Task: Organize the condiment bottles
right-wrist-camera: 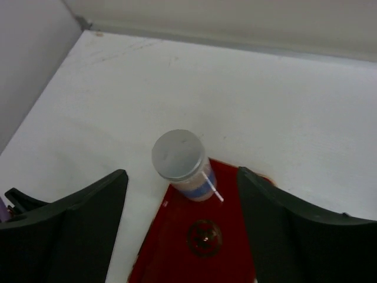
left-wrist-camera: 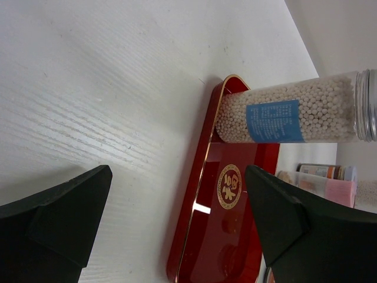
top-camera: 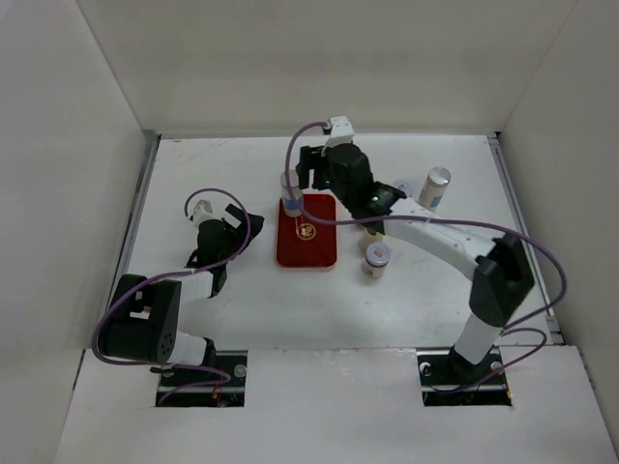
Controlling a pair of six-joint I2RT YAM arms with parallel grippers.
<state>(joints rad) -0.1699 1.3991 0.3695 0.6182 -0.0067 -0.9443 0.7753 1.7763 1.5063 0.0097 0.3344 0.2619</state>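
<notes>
Tall silver-lidded jar (top-camera: 290,190) upright on the far left corner of the red tray (top-camera: 319,253); other jars (top-camera: 377,257) stand on the bench (top-camera: 213,174) to its right. Left jaws and right jaws released, holding nothing.

Overhead view from near side, left wrist low beside red tray (left-wrist-camera: 215,247), right wrist above same tray

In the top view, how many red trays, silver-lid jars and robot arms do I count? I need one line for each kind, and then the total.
Red tray: 1
Silver-lid jars: 2, the tray jar and the far-right jar
Arms: 2, the left arm and the right arm
Total: 5
</notes>
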